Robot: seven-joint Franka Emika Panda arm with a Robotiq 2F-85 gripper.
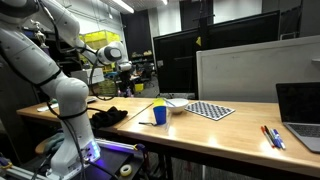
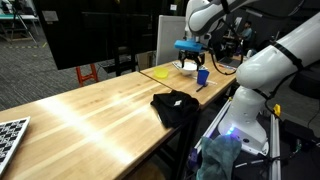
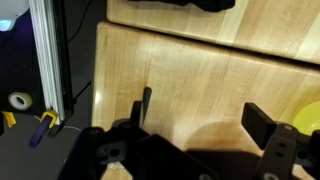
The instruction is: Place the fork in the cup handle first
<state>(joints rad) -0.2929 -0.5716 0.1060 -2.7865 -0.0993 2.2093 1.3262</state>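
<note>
The small blue cup [image 1: 159,114] stands upright on the wooden table; it also shows in an exterior view [image 2: 203,76]. A small dark slim thing lying on the table next to it looks like the fork [image 1: 145,123], also [image 2: 198,87]; its details are too small to see. My gripper [image 1: 125,75] hangs above the table's end, up and off to the side of the cup, also [image 2: 190,62]. In the wrist view my gripper [image 3: 200,115] is open with bare wood between the fingers. The cup is out of the wrist view, but the fork shows partly by the left finger.
A black cloth [image 1: 110,116] lies near the robot's base, also [image 2: 175,105]. A pale bowl [image 1: 178,105], a checkered board [image 1: 210,110], pens [image 1: 272,137] and a laptop [image 1: 300,110] sit further along. The table edge [image 3: 100,80] drops to the floor.
</note>
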